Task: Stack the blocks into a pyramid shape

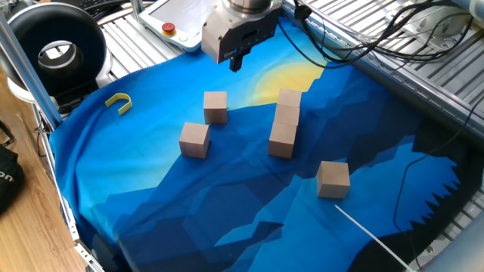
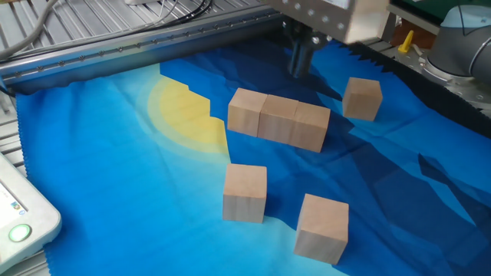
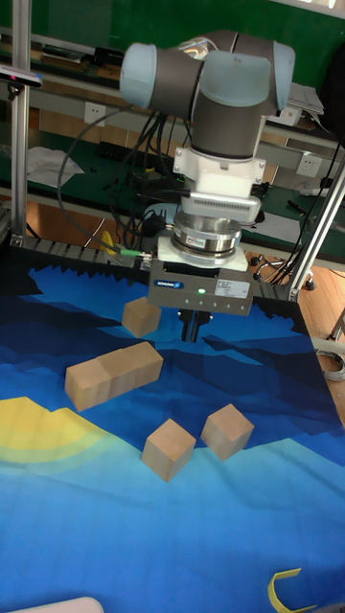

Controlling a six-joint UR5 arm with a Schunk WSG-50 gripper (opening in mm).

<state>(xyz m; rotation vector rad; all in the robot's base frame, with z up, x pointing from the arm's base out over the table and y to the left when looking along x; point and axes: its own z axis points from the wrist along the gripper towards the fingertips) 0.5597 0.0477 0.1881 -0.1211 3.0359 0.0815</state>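
Observation:
Three blocks lie touching in a straight row [image 1: 285, 119] [image 2: 279, 119] [image 3: 113, 374] on the blue cloth. Two loose blocks sit left of the row in one fixed view, one [image 1: 215, 106] farther back, one [image 1: 194, 140] nearer; in the other fixed view they are the near pair [image 2: 245, 192] [image 2: 322, 227]. A further block [image 1: 333, 179] [image 2: 361, 99] [image 3: 141, 316] sits apart beyond the row's end. My gripper [image 1: 236, 62] [image 2: 301, 61] [image 3: 192, 330] hangs above the cloth, shut with nothing in it, its dark fingertips pressed together and touching no block.
A small yellow U-shaped piece [image 1: 119, 102] [image 3: 287, 589] lies near the cloth's left edge. A teach pendant [image 1: 178, 23] rests behind the gripper, and a black round device [image 1: 57, 49] stands at the back left. Cables [image 1: 393, 30] run over the metal rails at the right.

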